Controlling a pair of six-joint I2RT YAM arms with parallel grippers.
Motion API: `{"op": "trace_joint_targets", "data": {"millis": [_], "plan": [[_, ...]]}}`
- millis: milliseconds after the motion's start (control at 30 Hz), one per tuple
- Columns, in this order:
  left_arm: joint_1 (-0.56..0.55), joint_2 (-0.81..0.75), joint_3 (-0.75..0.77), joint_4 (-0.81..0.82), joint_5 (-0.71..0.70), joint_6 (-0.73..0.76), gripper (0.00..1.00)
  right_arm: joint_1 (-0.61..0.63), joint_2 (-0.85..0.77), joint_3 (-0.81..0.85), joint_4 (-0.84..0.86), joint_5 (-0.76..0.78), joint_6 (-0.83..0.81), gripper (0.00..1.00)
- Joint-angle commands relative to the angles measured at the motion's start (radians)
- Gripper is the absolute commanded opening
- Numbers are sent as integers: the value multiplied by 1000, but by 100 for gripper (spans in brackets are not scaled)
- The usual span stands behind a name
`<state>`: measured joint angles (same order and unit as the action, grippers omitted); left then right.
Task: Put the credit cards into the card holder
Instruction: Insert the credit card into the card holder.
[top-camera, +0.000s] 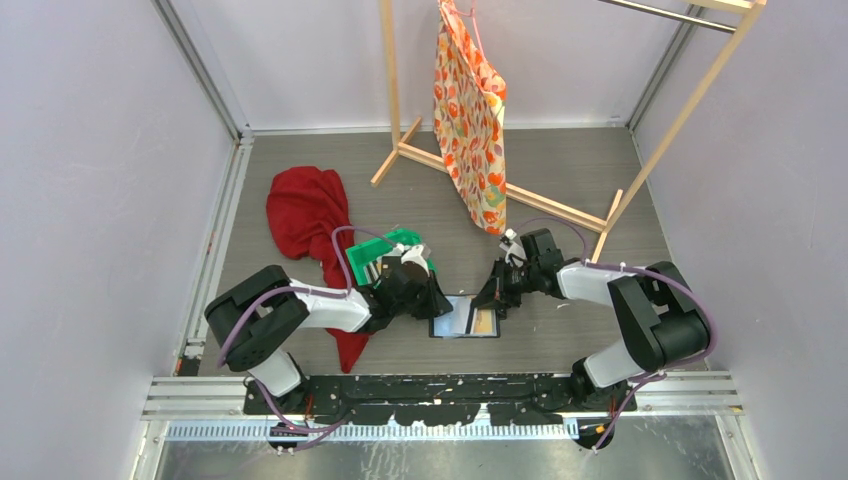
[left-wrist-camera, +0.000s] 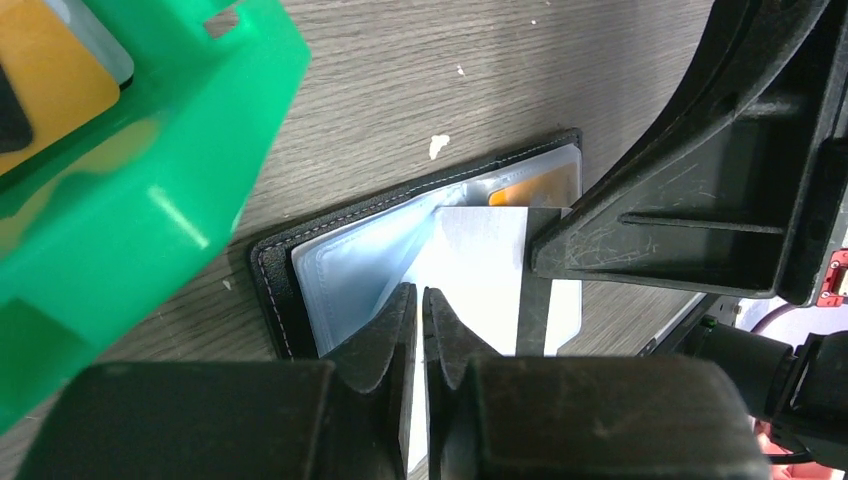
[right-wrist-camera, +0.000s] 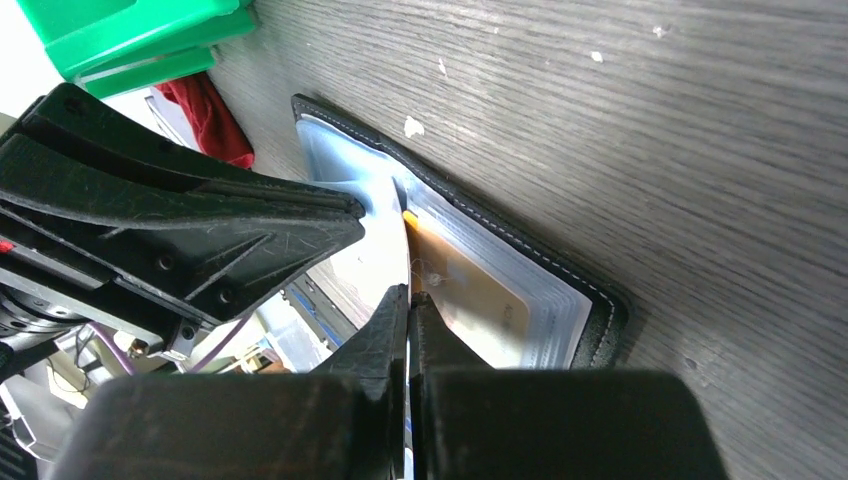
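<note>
Black card holder (left-wrist-camera: 268, 275) lies open flat on the table, right under and just ahead of both sets of fingertips. L and R arms meet over it from opp. sides, neither nearer. L gripper (left-wrist-camera: 421, 296) is clenched on a thin pale leaf (left-wrist-camera: 418, 250) rising from the fold; clear sleeve or whitish card, can't tell. R gripper (right-wrist-camera: 409, 297) is clamped too, on a thin sheet (right-wrist-camera: 407, 255) seen edge-on w/ a spot of orange at its far tip, so prob. a card, not certain. One orange card (right-wrist-camera: 470, 300) sits behind clear plastic on the half to the R gripper's right. Key relation: the fold runs approx straight away from the L fingers, and the R's sheet stands along that same line. My read is that whatever goes in must slide sideways, across the fold, into the gap by the L's leaf. More cards, incl. an orange-yellow card (left-wrist-camera: 50, 75), lie in the green tray (left-wrist-camera: 170, 190), up and left of the L gripper, just beside the holder. Task looks partway.
</note>
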<state>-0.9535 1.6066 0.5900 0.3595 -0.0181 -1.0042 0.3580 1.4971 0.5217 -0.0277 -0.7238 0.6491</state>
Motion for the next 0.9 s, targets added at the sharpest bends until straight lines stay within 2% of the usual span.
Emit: {"op": "trace_joint_targets", "data": {"millis": [0,100,400,867], "plan": [[19,20,-10,-119,-73,-30,8,6,-28,13,-69,29,-51,1],[21,3,-11,-148,-97,-37,7,6,-38,22,-129,17,-79,1],[21,27,-7,-91,-52,-30,7,28,8,22,-105,-2,-62,1],[22,44,1,-49,-8,-32,9,63,85,19,52,20,-18,1]]}}
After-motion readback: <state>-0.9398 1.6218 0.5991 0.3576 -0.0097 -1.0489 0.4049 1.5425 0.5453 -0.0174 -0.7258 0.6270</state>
